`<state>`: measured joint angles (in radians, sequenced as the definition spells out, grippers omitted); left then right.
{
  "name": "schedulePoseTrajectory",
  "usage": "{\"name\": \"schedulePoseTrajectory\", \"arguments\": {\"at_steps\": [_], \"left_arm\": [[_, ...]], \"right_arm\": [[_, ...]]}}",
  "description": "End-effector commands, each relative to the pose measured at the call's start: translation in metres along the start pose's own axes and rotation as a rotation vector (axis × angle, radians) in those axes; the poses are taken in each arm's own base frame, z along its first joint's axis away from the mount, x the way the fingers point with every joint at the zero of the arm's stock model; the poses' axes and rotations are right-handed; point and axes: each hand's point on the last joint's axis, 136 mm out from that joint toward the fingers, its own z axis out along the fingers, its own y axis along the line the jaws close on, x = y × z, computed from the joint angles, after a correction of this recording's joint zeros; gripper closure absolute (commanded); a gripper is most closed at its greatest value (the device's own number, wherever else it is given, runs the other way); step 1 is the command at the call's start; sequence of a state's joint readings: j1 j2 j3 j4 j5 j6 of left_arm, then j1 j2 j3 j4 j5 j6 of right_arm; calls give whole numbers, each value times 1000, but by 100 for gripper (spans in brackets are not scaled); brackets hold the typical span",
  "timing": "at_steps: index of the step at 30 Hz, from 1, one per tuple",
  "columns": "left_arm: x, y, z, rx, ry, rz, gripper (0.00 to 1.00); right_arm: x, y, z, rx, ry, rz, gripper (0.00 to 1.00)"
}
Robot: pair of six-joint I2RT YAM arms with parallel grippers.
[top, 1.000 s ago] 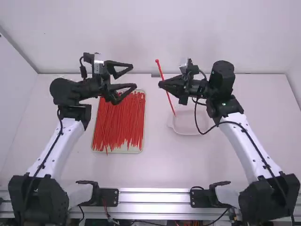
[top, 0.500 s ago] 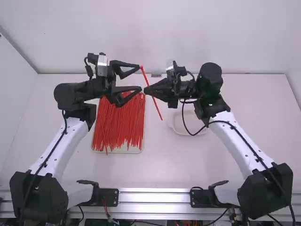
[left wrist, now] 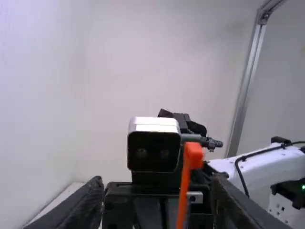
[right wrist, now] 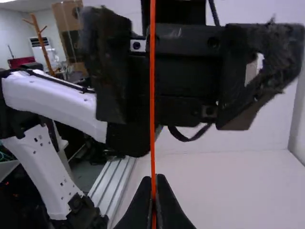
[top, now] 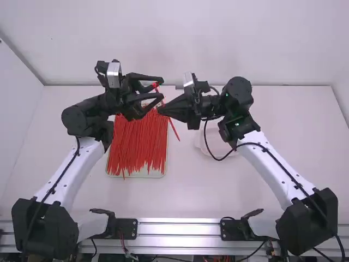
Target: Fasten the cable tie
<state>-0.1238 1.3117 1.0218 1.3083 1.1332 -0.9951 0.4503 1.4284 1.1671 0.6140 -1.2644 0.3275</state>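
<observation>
The right pincer (top: 165, 109) pinches the red cable tie (right wrist: 152, 86), hiding its middle; the left pincer (top: 162, 88), spread, flanks its head. Both have drawn closer since.

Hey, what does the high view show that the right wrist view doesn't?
Only the high view: the tray of spare red cable ties on the white table, and a clear dish partly behind the right arm. Only the right wrist view: the room behind, with a wooden coat stand and a cardboard box. Both: the single red cable tie pinched in the shut right tool, with the open left tool around its head end.
</observation>
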Motion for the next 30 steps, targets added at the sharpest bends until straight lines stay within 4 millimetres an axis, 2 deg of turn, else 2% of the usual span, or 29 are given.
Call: {"name": "schedulePoseTrajectory", "arguments": {"at_steps": [1, 4, 7, 8, 12, 19, 24, 30], "left_arm": [[-13, -5, 3, 6, -29, 21, 53], [-14, -4, 2, 1, -31, 11, 62], [-14, -6, 4, 9, -34, 8, 63], [-14, -7, 4, 10, -35, 11, 67], [-16, -4, 4, -1, -45, -16, 98], [-14, -7, 3, 15, -17, -10, 98], [-12, -11, 8, 44, 61, 12, 98], [-16, -5, 17, 28, 106, 26, 98]], "right_arm": [[0, -1, 0, 2, -5, 26, 100], [0, -1, 0, 3, -3, 35, 100], [1, -1, 0, -1, 0, 41, 100], [2, -1, -2, -2, 2, 41, 100], [2, -2, -4, -2, 4, 41, 100], [6, -4, -6, 3, 14, 56, 100], [19, -8, -8, 15, 42, 62, 92], [33, -10, -9, 21, 74, 62, 70]]}}
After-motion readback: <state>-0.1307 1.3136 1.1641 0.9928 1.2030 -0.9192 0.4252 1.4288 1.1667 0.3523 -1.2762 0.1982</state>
